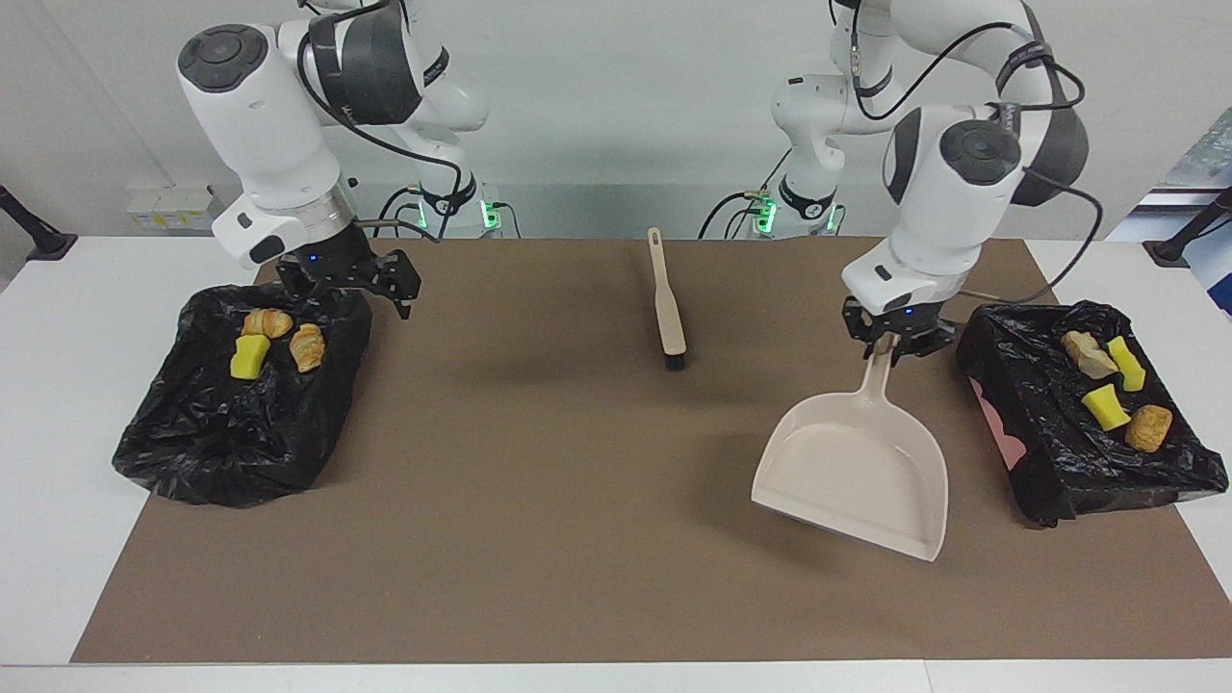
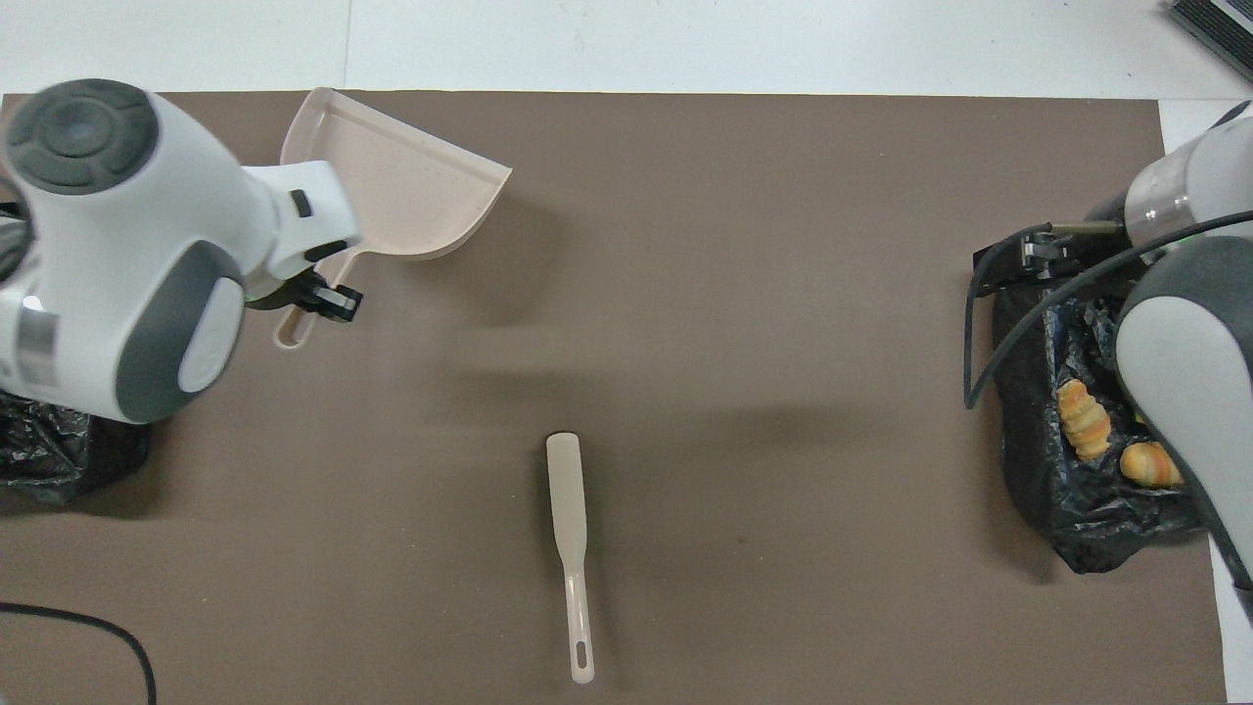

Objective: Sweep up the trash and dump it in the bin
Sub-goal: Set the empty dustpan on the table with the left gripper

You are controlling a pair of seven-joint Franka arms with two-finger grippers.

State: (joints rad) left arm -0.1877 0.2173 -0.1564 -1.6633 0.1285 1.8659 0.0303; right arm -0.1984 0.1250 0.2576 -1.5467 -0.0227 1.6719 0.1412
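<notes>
Hidden: in the overhead view the bag at the left arm's end is mostly covered by that arm, and the yellow pieces in the other bag cannot be seen under the right arm.

Trash: three pieces (image 1: 268, 340) are seen in the black bag (image 1: 241, 423) at the right arm's end of the table (image 1: 58, 404); four pieces (image 1: 1112, 390) lie in the black bag (image 1: 1078, 452) at the left arm's end. A pink edge shows under the latter bag.

Left claw (image 1: 897, 348): clamped on the handle of the beige dustpan (image 1: 857, 476), which is held tilted above the brown mat (image 1: 539, 500), beside the bag at that end and apart from it.

Right claw (image 1: 348, 287): fingers spread, nothing held, over the mat just at the rim of the bag at its end.

Open room: the mat's middle is bare apart from the beige brush (image 1: 667, 310), which lies flat near the robots, handle toward them, well apart from both claws.
</notes>
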